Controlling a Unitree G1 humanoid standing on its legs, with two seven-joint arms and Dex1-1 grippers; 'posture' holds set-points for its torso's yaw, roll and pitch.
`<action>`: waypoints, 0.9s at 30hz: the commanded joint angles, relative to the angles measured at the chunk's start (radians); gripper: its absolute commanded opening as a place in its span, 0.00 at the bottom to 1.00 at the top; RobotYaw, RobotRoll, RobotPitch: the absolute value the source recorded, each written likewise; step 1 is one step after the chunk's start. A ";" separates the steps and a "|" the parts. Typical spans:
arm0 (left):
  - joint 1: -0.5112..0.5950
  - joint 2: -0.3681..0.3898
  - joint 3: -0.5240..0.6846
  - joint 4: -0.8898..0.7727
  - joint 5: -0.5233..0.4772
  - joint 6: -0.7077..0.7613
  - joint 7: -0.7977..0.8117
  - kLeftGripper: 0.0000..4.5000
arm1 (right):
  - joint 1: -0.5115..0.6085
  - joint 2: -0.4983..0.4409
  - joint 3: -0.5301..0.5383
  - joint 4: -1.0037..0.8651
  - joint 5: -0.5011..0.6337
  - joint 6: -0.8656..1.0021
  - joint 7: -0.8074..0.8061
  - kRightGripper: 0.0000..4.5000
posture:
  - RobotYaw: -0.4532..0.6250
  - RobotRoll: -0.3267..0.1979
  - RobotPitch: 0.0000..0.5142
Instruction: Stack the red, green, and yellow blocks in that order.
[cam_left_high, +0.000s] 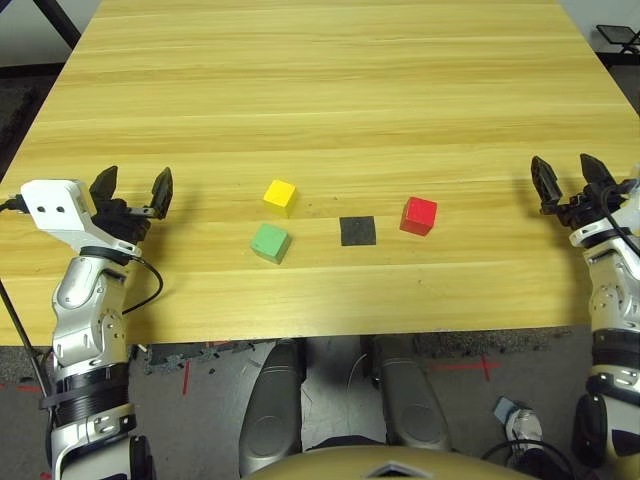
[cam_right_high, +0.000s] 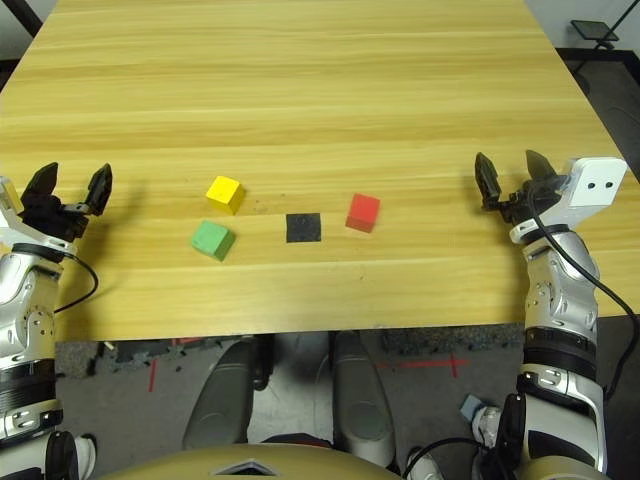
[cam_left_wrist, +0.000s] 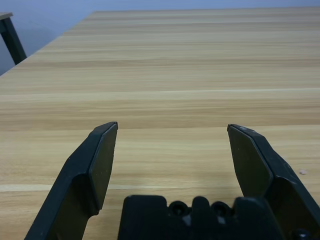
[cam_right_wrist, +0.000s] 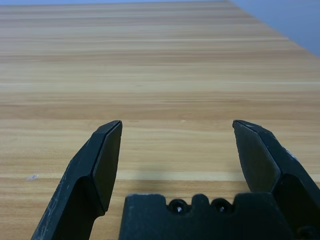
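Three small cubes lie near the table's front middle. The yellow block (cam_left_high: 280, 196) is farthest back, with the green block (cam_left_high: 270, 242) just in front of it. The red block (cam_left_high: 418, 215) sits apart to the right. My left gripper (cam_left_high: 132, 188) hovers over the table's left side, open and empty, well left of the green block. My right gripper (cam_left_high: 566, 174) is at the right edge, open and empty, well right of the red block. Each wrist view shows its own spread fingers (cam_left_wrist: 100, 165) (cam_right_wrist: 102, 165) over bare wood.
A flat black square patch (cam_left_high: 357, 230) lies on the wooden table (cam_left_high: 330, 90) between the green and red blocks. The table's front edge runs just below the blocks. A dark stand (cam_left_high: 618, 38) is off the far right corner.
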 joint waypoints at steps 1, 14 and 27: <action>0.005 -0.008 0.001 0.024 0.010 -0.011 0.008 0.99 | 0.017 -0.027 -0.015 0.006 0.010 0.026 0.016 0.99 | 0.49 0.58 0.53; -0.250 0.336 -0.094 0.001 -0.224 0.293 -0.491 0.99 | -0.088 -0.306 0.145 -0.138 0.113 0.358 0.487 0.99 | 0.54 0.52 0.49; -0.337 0.440 -0.292 0.015 -0.156 0.278 -0.873 0.99 | -0.072 -0.379 0.345 -0.321 0.093 0.373 0.830 0.99 | 0.53 0.52 0.50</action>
